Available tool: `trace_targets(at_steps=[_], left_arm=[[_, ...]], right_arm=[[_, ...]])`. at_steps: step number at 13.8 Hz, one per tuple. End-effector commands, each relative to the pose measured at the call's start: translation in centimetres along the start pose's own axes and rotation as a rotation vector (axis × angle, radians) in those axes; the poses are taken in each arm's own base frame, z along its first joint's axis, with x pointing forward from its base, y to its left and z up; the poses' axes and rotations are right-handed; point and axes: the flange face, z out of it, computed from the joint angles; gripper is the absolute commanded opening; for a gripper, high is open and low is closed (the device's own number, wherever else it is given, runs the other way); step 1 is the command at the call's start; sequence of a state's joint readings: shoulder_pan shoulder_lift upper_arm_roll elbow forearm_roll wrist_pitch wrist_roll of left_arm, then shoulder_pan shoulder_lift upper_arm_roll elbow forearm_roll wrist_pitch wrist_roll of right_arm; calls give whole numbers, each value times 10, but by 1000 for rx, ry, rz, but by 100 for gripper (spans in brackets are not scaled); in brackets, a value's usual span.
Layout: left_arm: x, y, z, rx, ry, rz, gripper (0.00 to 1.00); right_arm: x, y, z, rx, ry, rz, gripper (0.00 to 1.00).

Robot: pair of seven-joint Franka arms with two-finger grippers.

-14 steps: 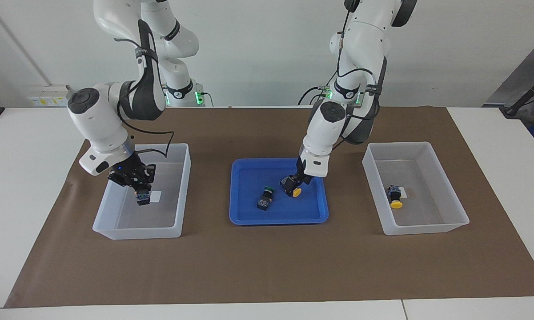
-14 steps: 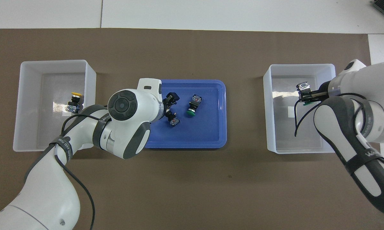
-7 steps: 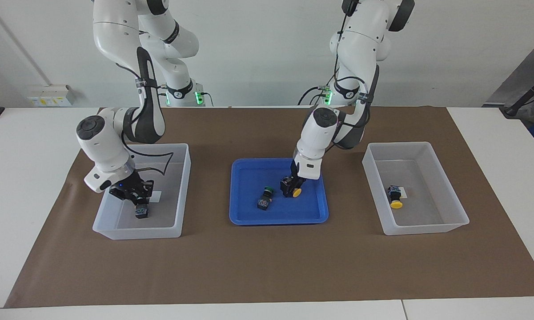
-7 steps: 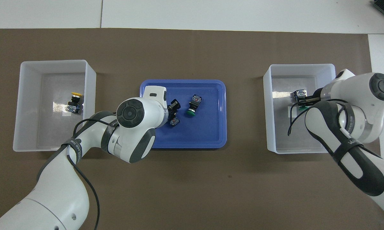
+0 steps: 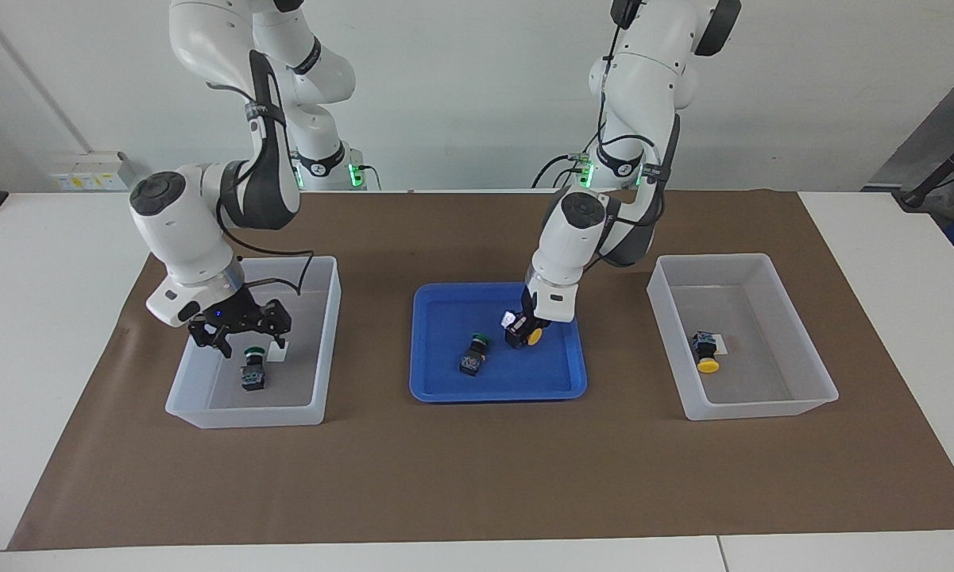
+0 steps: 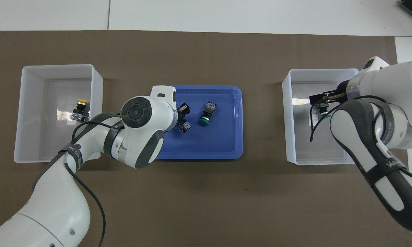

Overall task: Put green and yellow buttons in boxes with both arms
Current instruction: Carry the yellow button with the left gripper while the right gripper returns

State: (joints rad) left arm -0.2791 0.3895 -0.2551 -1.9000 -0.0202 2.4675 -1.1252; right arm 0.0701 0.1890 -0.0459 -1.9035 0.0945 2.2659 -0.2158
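Right end effector: black two-finger end effector of the white right arm, fingers spread apart and holding nothing, hanging over the translucent whitish plastic box at the right arm's end of the counter.
Green push-button in that box: dark blocky body with a round green cap, resting on the box floor directly under the spread fingers, apart from them.
Left end effector: black two-finger end effector of the white left arm, down inside the shallow blue plastic tray, fingers clamped on the dark body of a yellow-capped push-button, which sits tilted.
Second green-capped push-button: lying on its side on the tray floor, just beside the gripped one, toward the right arm's end.
Other translucent whitish box: at the left arm's end of the counter.
Second yellow-capped push-button: lying on that box's floor, near its white sticker.
Brown mat: covers the counter under the tray and both boxes.
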Motion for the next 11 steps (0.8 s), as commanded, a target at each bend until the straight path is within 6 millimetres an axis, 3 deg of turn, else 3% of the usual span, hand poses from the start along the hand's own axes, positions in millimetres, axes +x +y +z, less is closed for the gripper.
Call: trace_targets(at_steps=[1,4,5,7,10,11], left_arm=[[54,-4,-58,44,7,17,0],[114,-23,-110,82,-9,50,0],[134,-33,-125,95,-19,92,0],[175,-69,-138,118,-46,198,0],[228,-126,-150,118,-47,328,0],[242,-145,-151,121,-52,373,0]], right_arm=[[12,-49,-6,20,18,47,100],[18,-119,0,49,45,266,100],[17,-152,6,72,45,335,100],[16,-202,26,111,69,430,100],[12,-256,63,165,95,564,100],[11,-264,71,181,95,608,100]])
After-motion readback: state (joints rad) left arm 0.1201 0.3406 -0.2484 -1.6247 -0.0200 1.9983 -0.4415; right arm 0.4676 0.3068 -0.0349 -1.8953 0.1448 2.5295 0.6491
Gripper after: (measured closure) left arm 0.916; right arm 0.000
